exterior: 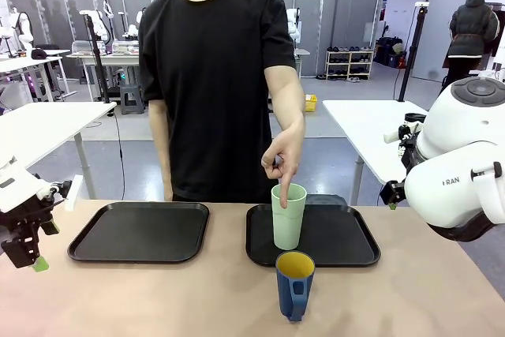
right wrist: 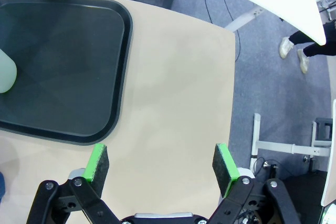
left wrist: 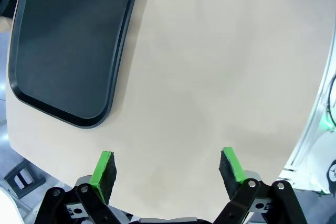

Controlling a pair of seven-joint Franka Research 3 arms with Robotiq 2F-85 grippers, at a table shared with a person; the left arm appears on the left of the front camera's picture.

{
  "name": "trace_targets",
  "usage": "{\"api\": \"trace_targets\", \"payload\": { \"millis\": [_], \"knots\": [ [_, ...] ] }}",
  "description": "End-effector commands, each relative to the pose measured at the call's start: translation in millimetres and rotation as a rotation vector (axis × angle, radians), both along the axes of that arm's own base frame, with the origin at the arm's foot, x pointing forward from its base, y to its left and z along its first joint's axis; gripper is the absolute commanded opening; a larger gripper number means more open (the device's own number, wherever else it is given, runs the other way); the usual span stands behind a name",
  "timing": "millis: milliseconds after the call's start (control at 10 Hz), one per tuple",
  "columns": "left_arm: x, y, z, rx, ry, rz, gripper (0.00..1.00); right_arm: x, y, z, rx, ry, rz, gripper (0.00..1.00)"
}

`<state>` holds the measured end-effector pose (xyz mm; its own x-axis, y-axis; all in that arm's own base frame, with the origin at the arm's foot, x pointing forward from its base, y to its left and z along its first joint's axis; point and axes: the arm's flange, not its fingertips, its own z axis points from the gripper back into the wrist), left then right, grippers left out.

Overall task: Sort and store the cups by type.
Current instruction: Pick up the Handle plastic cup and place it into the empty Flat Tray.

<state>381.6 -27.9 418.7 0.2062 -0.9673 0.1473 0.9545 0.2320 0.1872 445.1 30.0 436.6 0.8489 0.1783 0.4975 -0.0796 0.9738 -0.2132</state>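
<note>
**Sorting barely begun: one cup on a tray, one on the bare table**

In the front view, the green tumbler [exterior: 288, 217] stands upright on the near left part of the right tray [exterior: 347, 238], just right of the frame's centre. A person's hand [exterior: 282, 155] points down at it, the forefinger at or just inside its rim. The blue mug [exterior: 294, 282] sits on the table [exterior: 158, 297] at the bottom centre, just in front of that tray and apart from it, with its handle toward the camera. The left tray [exterior: 138, 230], at lower left, holds nothing.

The left gripper [left wrist: 168, 169] hangs over bare table beside the left tray, its jaws spread wide and holding nothing. The right gripper [right wrist: 160, 163] hangs over the table beside the right tray, also spread and unloaded.

The tumbler may already be in its place. The mug is not yet on a tray, and neither gripper is near a cup.
</note>
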Motion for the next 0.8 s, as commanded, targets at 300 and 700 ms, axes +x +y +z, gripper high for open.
{"api": "trace_targets", "payload": {
  "millis": [300,700],
  "knots": [
    [0,0,1,0.018,-0.007,0.012,1.0,14,-16,22,-0.062,0.071,0.368,1.0],
    [0,0,1,0.018,-0.007,0.012,1.0,6,-10,31,-0.327,0.17,0.8,1.0]
  ]
}}
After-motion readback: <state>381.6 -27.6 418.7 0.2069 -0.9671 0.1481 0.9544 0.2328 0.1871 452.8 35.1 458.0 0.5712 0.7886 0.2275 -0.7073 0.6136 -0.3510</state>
